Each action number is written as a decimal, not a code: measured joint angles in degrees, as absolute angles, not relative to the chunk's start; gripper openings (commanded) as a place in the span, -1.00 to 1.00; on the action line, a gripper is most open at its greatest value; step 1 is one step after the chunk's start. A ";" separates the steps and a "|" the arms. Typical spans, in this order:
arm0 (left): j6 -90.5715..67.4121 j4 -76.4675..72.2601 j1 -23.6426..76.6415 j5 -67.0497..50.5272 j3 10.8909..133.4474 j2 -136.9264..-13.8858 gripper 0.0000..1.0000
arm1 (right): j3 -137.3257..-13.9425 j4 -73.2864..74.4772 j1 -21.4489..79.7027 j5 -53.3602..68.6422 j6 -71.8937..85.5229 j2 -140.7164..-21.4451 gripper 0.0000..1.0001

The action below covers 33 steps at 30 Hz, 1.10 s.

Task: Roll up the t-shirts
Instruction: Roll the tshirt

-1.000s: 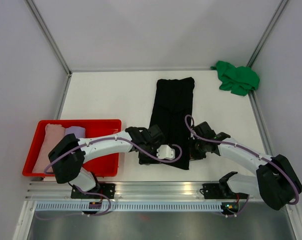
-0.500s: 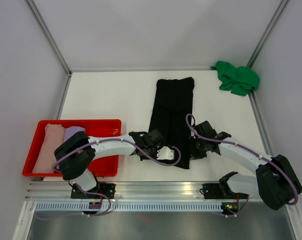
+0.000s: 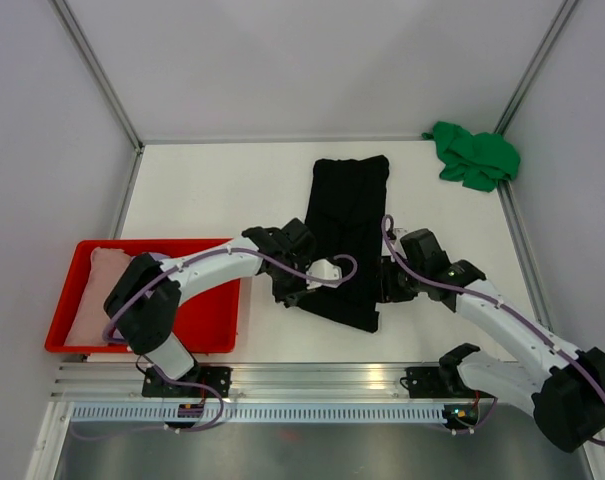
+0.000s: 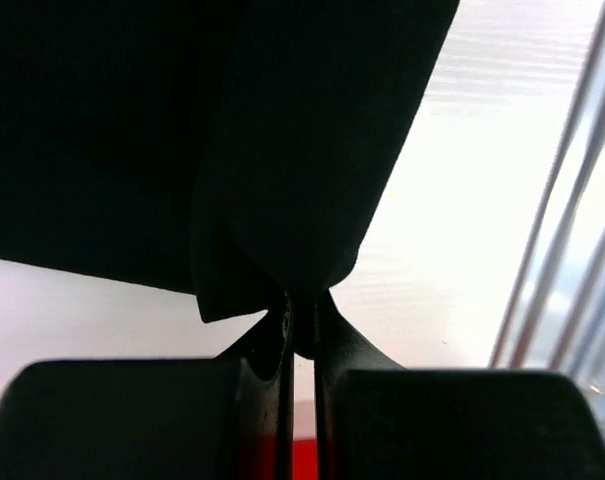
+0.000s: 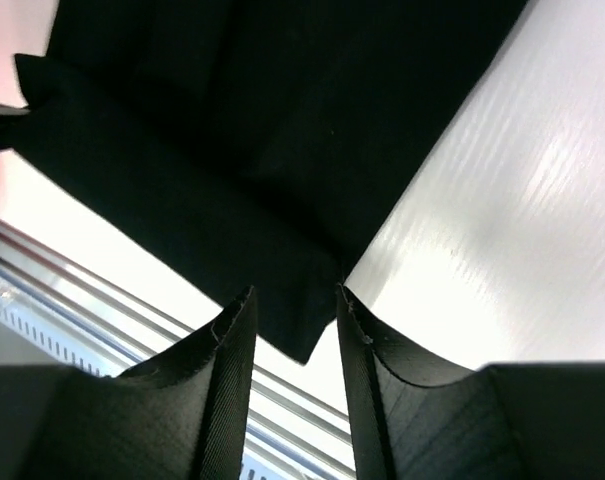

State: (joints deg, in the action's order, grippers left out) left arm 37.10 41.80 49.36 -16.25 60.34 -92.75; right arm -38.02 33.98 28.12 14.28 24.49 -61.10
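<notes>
My left arm (image 3: 212, 268) sweeps from its base out to the right, forearm low over the table. The wrist is bent so that the left gripper (image 4: 300, 318) points down, its fingers pressed tight together and pinching a fold of the black t-shirt (image 4: 312, 150). My right arm (image 3: 502, 315) stretches up and to the left from its base. The right gripper (image 5: 294, 300) faces inward toward the left one, jaws standing apart.

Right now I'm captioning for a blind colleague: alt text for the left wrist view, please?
The left gripper is shut on a folded edge of the black t-shirt, which fills the upper left; white table shows to the right.
</notes>
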 measured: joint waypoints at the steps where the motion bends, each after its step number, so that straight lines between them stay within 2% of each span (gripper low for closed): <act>1: 37.10 43.97 47.57 -19.18 61.95 -92.97 -0.95 | -38.02 33.89 28.14 14.57 23.86 -59.68 -0.09; 4: 37.08 48.23 43.42 -25.26 64.55 -93.76 -0.95 | -37.91 32.64 30.06 14.39 21.56 -54.41 -0.01; 5: 37.08 49.43 42.17 -26.72 65.01 -94.19 -0.95 | -37.85 32.08 31.55 14.11 20.82 -52.75 0.07; 6: 37.08 50.61 41.10 -27.97 65.34 -94.83 -0.95 | -37.74 31.16 34.09 13.19 19.92 -50.50 0.10; 8: 37.08 52.93 39.42 -30.39 66.04 -96.66 -0.95 | -37.36 29.02 39.90 11.70 18.48 -46.61 0.28; 11: 37.04 55.46 38.20 -32.21 67.09 -99.15 -0.95 | -37.21 26.81 46.06 9.37 17.63 -45.28 0.39; 19: 37.58 59.18 37.36 -33.19 68.53 -100.25 -0.95 | -36.95 26.61 58.33 -2.07 19.86 -60.34 0.46; 26: 39.46 61.87 36.82 -33.45 68.53 -100.25 -0.95 | -32.49 24.32 63.16 -6.52 21.93 -60.95 0.45; 28: 39.97 62.28 36.82 -33.63 68.53 -100.25 -0.95 | -31.59 24.08 63.16 -7.60 22.68 -61.56 0.42; 31: 40.58 62.89 36.71 -33.76 68.53 -100.25 -0.95 | -31.18 22.70 63.16 -7.94 23.51 -63.55 0.16; 32: 40.82 63.02 36.71 -33.82 68.53 -100.25 -0.95 | -31.18 22.04 63.16 -7.97 23.86 -64.40 -0.18; 33: 41.01 63.16 36.69 -33.87 68.53 -100.25 -0.95 | -31.18 21.61 63.16 -8.01 23.81 -65.12 -0.37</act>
